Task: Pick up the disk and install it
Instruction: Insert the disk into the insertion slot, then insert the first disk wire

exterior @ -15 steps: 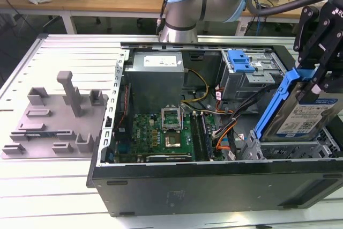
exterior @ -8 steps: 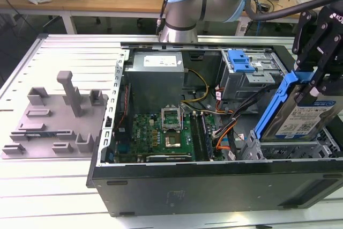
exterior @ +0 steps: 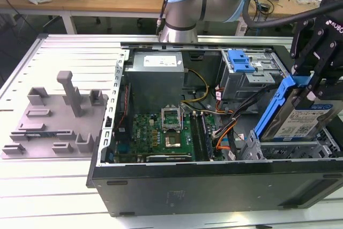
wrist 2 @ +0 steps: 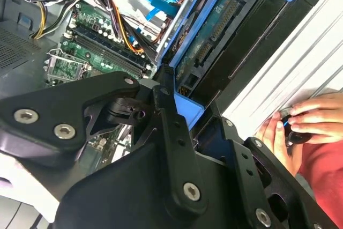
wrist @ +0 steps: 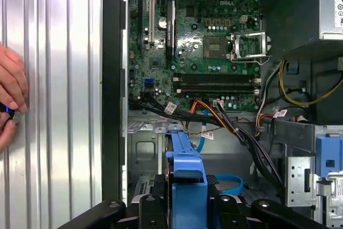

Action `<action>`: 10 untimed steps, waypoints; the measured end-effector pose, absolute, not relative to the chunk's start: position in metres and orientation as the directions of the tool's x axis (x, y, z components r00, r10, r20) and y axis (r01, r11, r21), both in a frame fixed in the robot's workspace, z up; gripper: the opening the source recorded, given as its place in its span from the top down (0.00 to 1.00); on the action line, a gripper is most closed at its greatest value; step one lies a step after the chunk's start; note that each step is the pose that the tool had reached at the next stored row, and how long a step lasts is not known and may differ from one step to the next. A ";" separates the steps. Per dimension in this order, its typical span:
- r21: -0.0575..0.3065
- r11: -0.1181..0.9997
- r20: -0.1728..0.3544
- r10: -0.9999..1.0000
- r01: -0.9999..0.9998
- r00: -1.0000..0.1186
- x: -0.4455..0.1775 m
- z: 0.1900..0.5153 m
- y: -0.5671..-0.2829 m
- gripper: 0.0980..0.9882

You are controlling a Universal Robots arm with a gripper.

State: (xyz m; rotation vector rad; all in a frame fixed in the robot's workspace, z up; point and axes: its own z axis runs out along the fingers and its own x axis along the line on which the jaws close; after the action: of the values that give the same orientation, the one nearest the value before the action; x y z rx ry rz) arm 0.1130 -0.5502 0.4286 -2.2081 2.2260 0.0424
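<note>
Hand (exterior: 310,81) clamped on the blue-framed disk (exterior: 300,119)
Disk's held tilted on edge, low end just over the drive cage (exterior: 321,144) at the exterior view's right end of the open PC case (exterior: 161,181); grey tray (exterior: 53,122) sits well apart on the bench (exterior: 80,57).

Nothing there could I read for certain. The disk (exterior: 300,119) at the exterior view's right bore a white-and-blue label in print too fine to make out. A white sticker sat on the power supply (exterior: 155,79), far inside the case (exterior: 214,186). White letters, partly cut off, marked the housing of the gripper (exterior: 308,81).
</note>
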 end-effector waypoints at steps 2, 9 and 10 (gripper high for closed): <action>0.015 0.008 -0.023 -1.000 -1.000 -0.008 0.113 0.427 -0.550 0.70; 0.015 0.006 -0.023 -1.000 -1.000 -0.006 0.113 0.414 -0.550 0.54; 0.015 0.006 -0.023 -1.000 -1.000 -0.006 0.113 0.414 -0.550 0.54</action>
State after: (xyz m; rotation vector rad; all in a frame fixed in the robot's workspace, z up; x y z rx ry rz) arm 0.1131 -0.5505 0.4135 -2.2104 2.2238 0.0424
